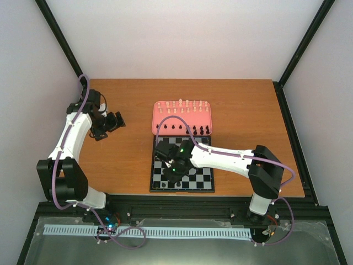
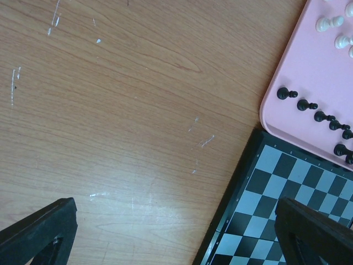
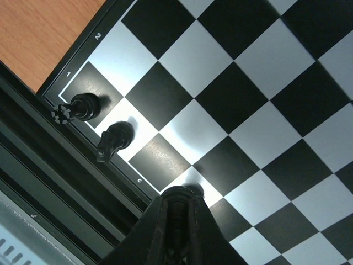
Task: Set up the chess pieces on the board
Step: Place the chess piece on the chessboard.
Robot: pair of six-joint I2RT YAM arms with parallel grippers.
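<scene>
Pinched between the closed right gripper (image 3: 179,221), a black piece (image 3: 186,191) hangs over the board (image 3: 265,110) at its near-edge square marked c (just beside knight (image 3: 114,141) and rook (image 3: 77,107)). Placement looks straight down. The left gripper (image 1: 114,122) stands open, well apart.

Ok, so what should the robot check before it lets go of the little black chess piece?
1. Right fingers shut on the black piece: ok.
2. Held piece fully down on its square: cannot tell, the fingers hide its base.
3. Rook and knight clear of the right fingers: ok.
4. Left fingers open and away from the board: ok.
5. More black pieces waiting in the pink tray: ok.
</scene>
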